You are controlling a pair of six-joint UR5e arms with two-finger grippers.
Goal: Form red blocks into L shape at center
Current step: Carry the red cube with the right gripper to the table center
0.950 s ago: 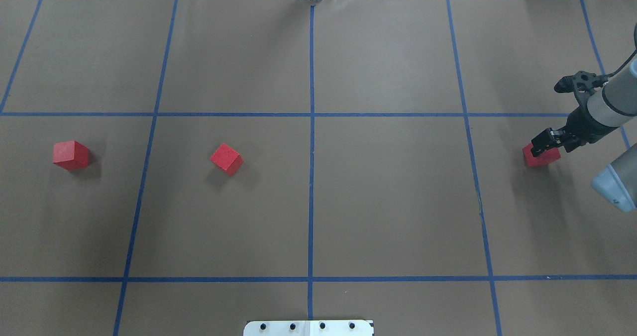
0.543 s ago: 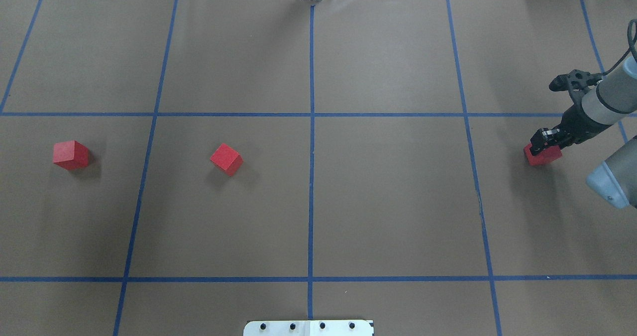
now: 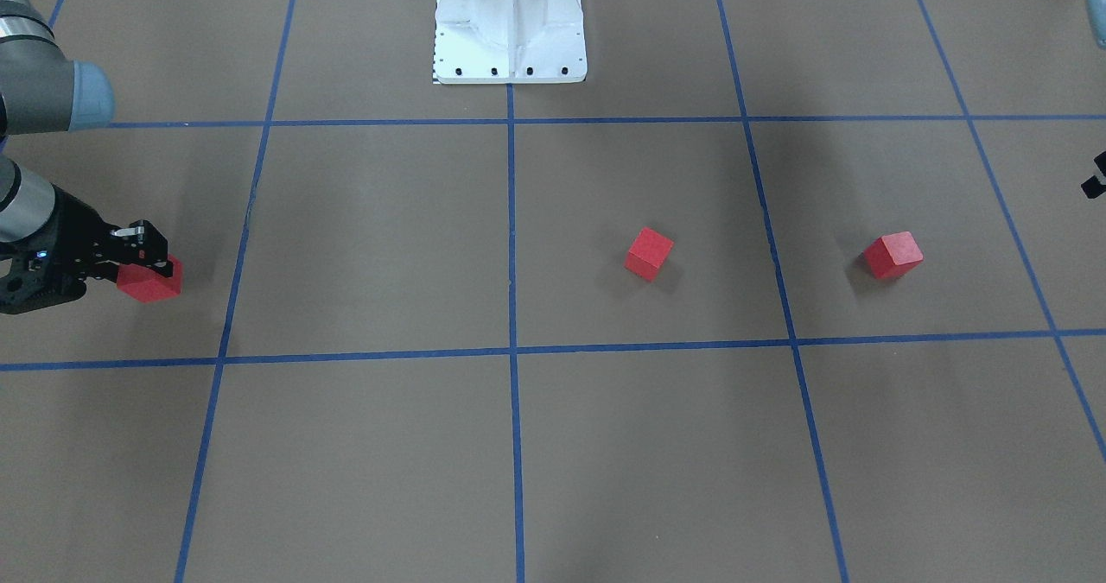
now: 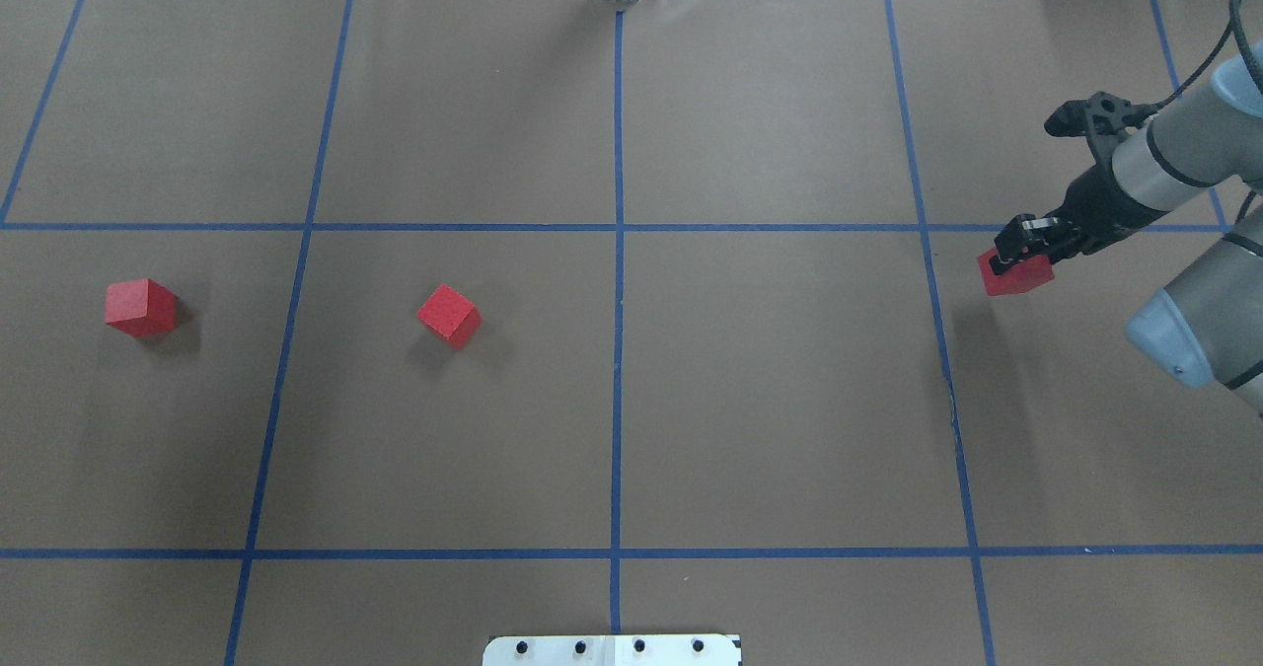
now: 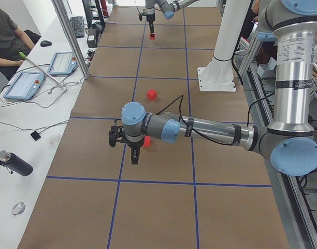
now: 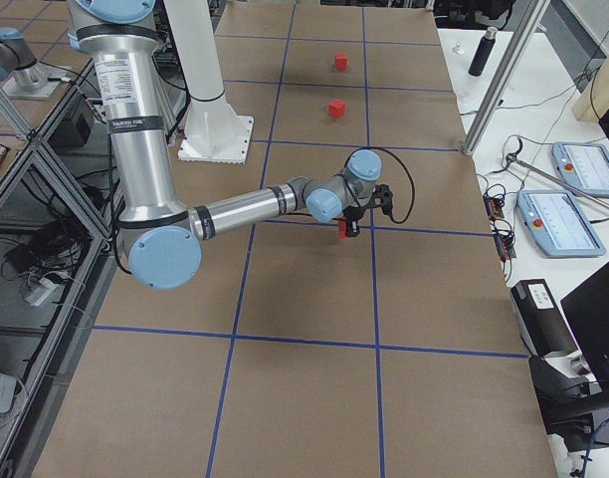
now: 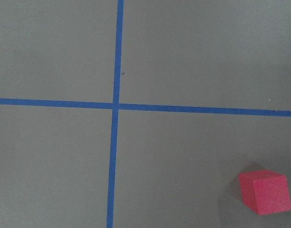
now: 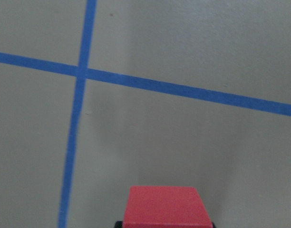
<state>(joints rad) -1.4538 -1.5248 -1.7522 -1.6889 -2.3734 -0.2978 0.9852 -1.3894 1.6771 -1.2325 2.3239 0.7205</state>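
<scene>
Red blocks (image 4: 449, 316), three small matte cubes, sit spread across the flat brown desk (image 4: 770, 429) gridded with thin blue tape, all away from the center (image 4: 617, 350) on its middle vertical line. The grey right arm (image 4: 1164, 168) reaches in over the desk's right part. Its black right hand (image 4: 1008, 259) pinches the right block (image 4: 1018, 278) between its fingers, to the right of a vertical tape line. The left arm (image 5: 210, 132) stretches over the desk's left part; its left hand (image 5: 135, 155) is spread. The middle block (image 4: 449, 316) rests left of the center, and the left block (image 4: 141, 308) lies well beyond it.
</scene>
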